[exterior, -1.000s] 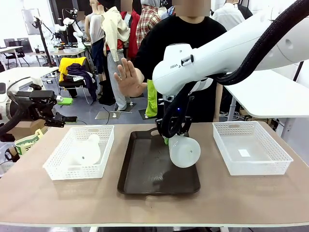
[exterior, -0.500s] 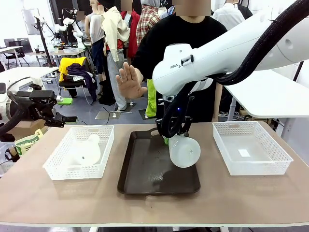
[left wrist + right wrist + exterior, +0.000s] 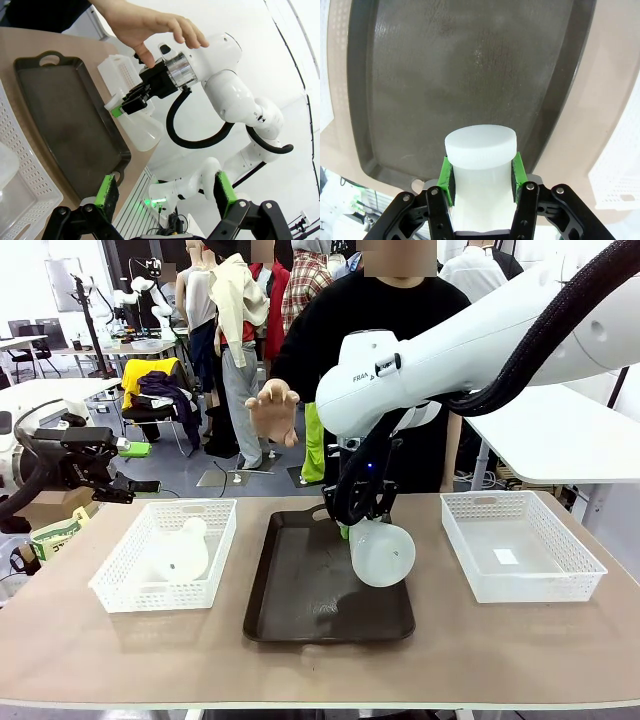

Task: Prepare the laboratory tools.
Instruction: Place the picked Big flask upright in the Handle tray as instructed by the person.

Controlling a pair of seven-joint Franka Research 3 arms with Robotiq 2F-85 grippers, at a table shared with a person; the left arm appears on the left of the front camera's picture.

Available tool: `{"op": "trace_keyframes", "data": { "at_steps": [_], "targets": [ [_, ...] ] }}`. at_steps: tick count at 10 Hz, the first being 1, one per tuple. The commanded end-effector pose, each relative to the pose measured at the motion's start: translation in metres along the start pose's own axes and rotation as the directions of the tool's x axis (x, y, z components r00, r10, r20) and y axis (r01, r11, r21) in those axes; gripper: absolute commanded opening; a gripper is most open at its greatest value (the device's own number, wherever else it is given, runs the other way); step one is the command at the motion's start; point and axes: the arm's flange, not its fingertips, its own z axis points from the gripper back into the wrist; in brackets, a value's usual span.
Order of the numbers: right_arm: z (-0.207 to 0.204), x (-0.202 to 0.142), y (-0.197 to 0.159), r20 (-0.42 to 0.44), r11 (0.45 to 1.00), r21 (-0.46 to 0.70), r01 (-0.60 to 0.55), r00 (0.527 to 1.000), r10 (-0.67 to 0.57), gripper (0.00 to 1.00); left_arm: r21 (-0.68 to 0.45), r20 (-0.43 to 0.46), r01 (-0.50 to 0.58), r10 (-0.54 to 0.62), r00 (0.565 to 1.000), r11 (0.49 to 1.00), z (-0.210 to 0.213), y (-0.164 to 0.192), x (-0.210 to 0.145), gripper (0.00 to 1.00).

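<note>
The right gripper (image 3: pixel 481 174) was clamped, green pads on either side, on the narrow end of a white conical flask (image 3: pixel 382 552). The flask stuck out past its fingertips, tipped over, wide round base aimed sideways, toward the front camera, over the dark brown tray (image 3: pixel 300 625) that lay beneath. From where I stood, I could not tell whether the base was resting on the tray or hanging just clear of it.

It looked like a light thing: translucent plastic, apparently empty, stiff enough to keep its shape between the pads but probably smooth and ready to slip or swing if gripped loosely. I'd say the neck was the right place to hold it, the body being too wide for those jaws. Stood on its broad base it ought to sit steady; laid on its side it would likely roll.

Well off to that gripper's left, a second flask (image 3: pixel 172 558) lay in a white mesh basket (image 3: pixel 120 595), blurred by the mesh, its shape hard to read. Another basket (image 3: pixel 520 590) sat to the gripper's right. The left gripper (image 3: pixel 164 186) hung beyond the far basket, jaws apart, holding nothing. A person's hand (image 3: pixel 275 410) was raised above and behind the right gripper. The held flask's mouth stuck out just past the grip.
</note>
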Motion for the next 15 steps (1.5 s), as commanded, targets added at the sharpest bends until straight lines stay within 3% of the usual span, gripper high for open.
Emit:
{"op": "trace_keyframes", "data": {
  "at_steps": [1, 15],
  "targets": [
    [-0.0024, -0.0012, -0.0013, 0.002, 1.0, -0.003, 0.001, 1.0, -0.001, 0.0, -0.004, -0.013, 0.006, -0.006, 1.0, 1.0, 0.0032, -0.0012, 0.0003, 1.0],
    [-0.0024, -0.0012, -0.0013, 0.002, 1.0, -0.003, 0.001, 1.0, -0.001, 0.0, -0.004, -0.013, 0.006, -0.006, 1.0, 1.0, 0.0032, -0.0012, 0.0003, 1.0]
  ]
}}
